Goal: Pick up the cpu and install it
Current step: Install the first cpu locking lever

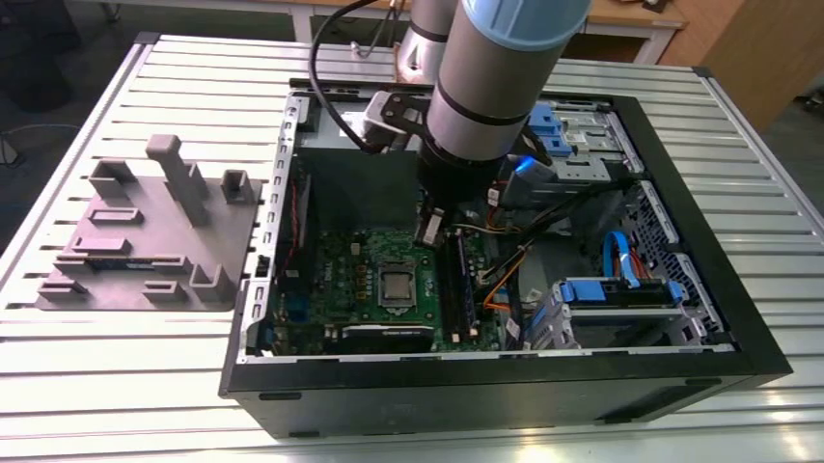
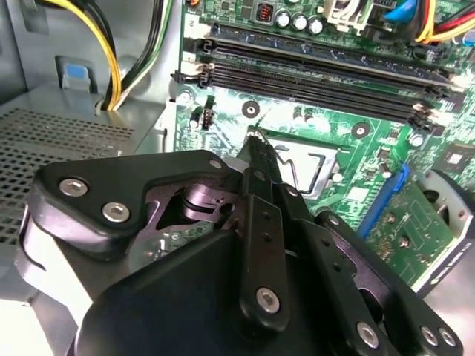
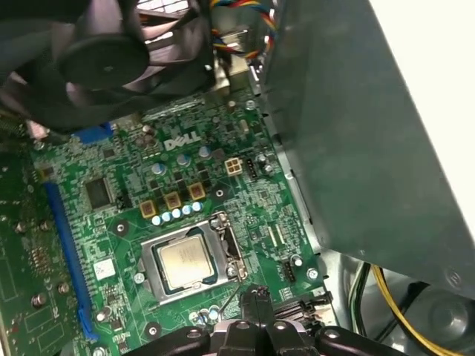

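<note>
The cpu (image 3: 184, 263), a small silvery square, lies flat in its socket on the green motherboard (image 3: 126, 178). In the exterior view the cpu (image 1: 397, 285) shows mid-board inside the open computer case. My gripper (image 3: 256, 294) hangs just above the board beside the socket's edge, next to the thin wire lever (image 3: 226, 302). Its fingers are shut tip to tip with nothing seen between them. In the second wrist view the gripper (image 2: 253, 136) points at a corner of the socket frame (image 2: 315, 165). From outside, the gripper (image 1: 431, 230) sits a little behind the socket.
Long black memory slots (image 2: 312, 70) run beside the socket. A black fan (image 3: 111, 59) and the grey case wall (image 3: 371, 148) stand close by. Yellow and orange cables (image 2: 126, 59) hang near. A grey moulded fixture (image 1: 149, 236) lies on the slatted table at the exterior view's left.
</note>
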Available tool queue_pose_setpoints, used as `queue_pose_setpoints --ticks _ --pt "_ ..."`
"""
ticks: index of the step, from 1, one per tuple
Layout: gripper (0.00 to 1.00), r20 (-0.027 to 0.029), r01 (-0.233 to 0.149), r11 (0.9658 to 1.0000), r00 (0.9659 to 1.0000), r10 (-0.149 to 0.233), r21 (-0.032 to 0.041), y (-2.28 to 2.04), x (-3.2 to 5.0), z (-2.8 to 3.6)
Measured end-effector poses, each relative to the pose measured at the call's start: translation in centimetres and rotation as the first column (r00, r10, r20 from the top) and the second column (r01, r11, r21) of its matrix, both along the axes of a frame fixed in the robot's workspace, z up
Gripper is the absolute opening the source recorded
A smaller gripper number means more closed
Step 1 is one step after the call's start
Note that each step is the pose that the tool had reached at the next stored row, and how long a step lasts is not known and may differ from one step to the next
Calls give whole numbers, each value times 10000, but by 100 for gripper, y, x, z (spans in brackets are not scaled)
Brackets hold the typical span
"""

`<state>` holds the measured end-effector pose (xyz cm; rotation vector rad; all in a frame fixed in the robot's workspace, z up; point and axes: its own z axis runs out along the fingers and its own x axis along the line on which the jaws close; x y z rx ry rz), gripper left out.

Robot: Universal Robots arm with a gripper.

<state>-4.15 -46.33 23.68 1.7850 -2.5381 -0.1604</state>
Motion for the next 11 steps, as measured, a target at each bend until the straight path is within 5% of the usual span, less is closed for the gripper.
queue_pose_setpoints --ticks 6,11 --pt "10 11 -548 9985 9985 548 1 -16 0 -10" --pt "10 25 -1226 9925 9924 1226 -2 -18 0 -16"
